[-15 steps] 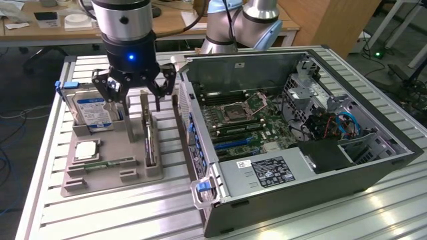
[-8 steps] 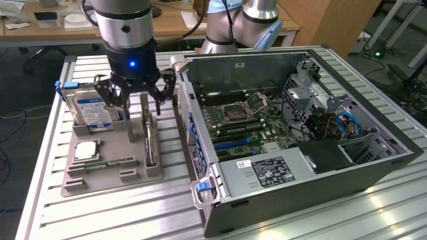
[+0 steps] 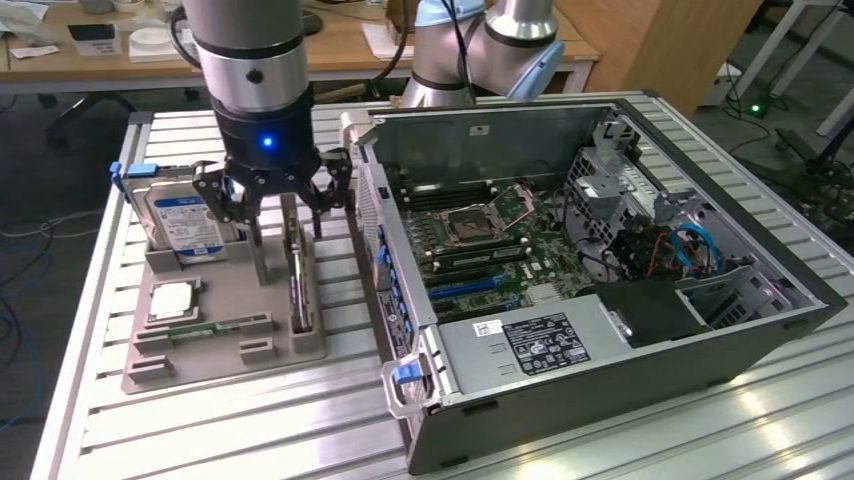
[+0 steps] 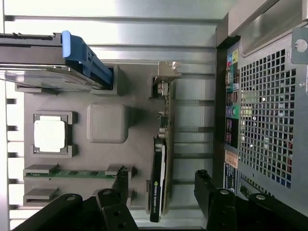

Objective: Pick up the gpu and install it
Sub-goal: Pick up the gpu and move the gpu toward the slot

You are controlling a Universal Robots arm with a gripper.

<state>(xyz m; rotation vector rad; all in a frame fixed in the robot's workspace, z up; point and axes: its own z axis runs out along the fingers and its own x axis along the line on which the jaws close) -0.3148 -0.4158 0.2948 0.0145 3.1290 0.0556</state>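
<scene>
The gpu (image 3: pixel 298 288) stands on edge in a slot of the grey holder tray (image 3: pixel 200 368), a thin green card with a black cooler on one face. In the wrist view the gpu (image 4: pixel 160 163) runs as a slim blade with its metal bracket at the far end. My gripper (image 3: pixel 283 225) hangs just above the card's back end, open. Its two black fingers (image 4: pixel 120 182) stand on either side of the card without touching it, so the gripper (image 4: pixel 161 183) is centred over the blade.
The tray (image 4: pixel 139 144) also holds a silver hard drive (image 3: pixel 187 222) with a blue clip (image 4: pixel 86 57), a processor chip (image 3: pixel 174 300) and a memory stick (image 4: pixel 72 172). The open computer case (image 3: pixel 587 250) lies close on the exterior view's right, its rear panel (image 4: pixel 262 120) beside the card.
</scene>
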